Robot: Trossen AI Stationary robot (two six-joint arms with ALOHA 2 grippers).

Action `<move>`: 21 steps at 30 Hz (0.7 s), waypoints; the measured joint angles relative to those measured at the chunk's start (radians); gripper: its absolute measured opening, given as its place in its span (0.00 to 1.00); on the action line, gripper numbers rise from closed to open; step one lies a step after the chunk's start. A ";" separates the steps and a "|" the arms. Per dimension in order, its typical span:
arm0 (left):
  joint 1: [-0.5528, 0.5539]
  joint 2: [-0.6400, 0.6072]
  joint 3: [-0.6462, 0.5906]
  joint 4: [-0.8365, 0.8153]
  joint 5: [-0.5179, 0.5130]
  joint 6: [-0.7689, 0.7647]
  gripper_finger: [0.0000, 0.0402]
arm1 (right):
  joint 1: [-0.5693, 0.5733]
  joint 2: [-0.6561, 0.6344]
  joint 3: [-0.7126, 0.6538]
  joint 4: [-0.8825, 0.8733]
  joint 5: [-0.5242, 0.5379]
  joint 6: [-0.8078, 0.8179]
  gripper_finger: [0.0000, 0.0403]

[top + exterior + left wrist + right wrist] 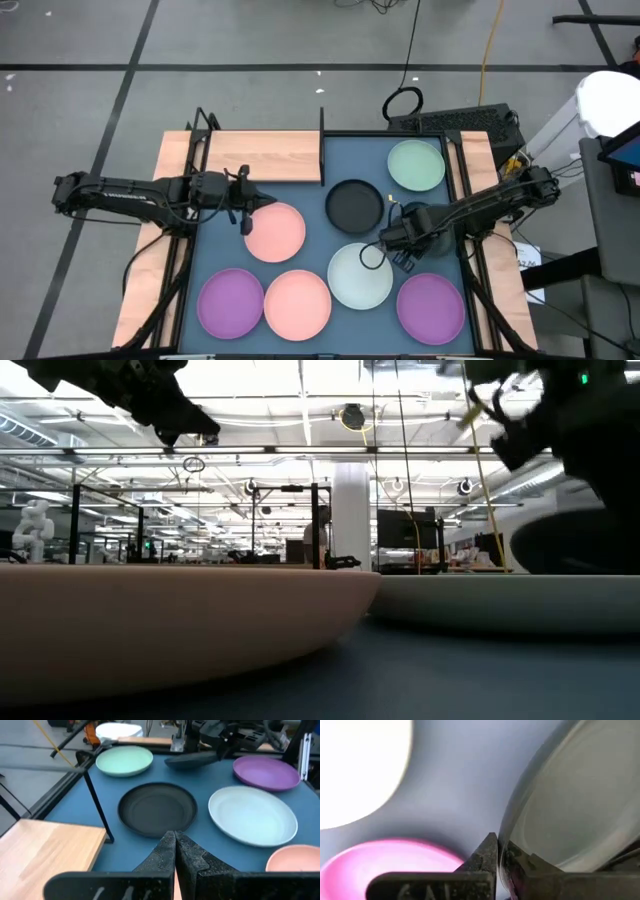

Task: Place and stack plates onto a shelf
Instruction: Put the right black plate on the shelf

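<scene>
Seven plates lie flat on the blue-grey mat: pale green point(415, 165), black point(355, 203), pink point(275, 232), pale blue-white point(360, 275), a second pink point(297, 303) and two purple point(230, 303) point(430, 305). My right gripper point(385, 240) point(502, 852) is shut on a second black plate point(192, 760) point(575, 545), raised over the mat between the pale green plate and the right purple plate. My left gripper point(245, 215) point(175, 840) is shut and hangs in the air above the upper pink plate, touching nothing. The wooden shelf point(262, 155) stands at the mat's far left with nothing on it. My right gripper pinches the rim point(504, 837) of the second black plate between its two fingers, one on each face. The fingers come from the table's right side, slanting down. The plate is lifted clear of the mat and sits roughly level to the right of the pale blue-white plate.
Black frame posts point(322, 145) stand at the shelf's corners and edge. Wooden rails with black struts point(175, 270) run along both sides of the mat. A keyboard point(460, 122) and cables lie beyond the far right edge. Bare mat shows between the shelf and the black plate.
</scene>
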 joint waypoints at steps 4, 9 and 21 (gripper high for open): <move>0.000 0.000 0.000 0.042 -0.001 0.008 0.03 | 0.000 -0.021 0.099 -0.098 0.025 -0.012 0.01; 0.000 0.000 0.000 0.064 -0.001 0.024 0.05 | 0.013 -0.021 0.241 -0.182 0.062 -0.044 0.00; -0.003 0.000 0.000 0.068 -0.020 0.086 0.05 | 0.042 -0.017 0.412 -0.188 0.091 -0.285 0.00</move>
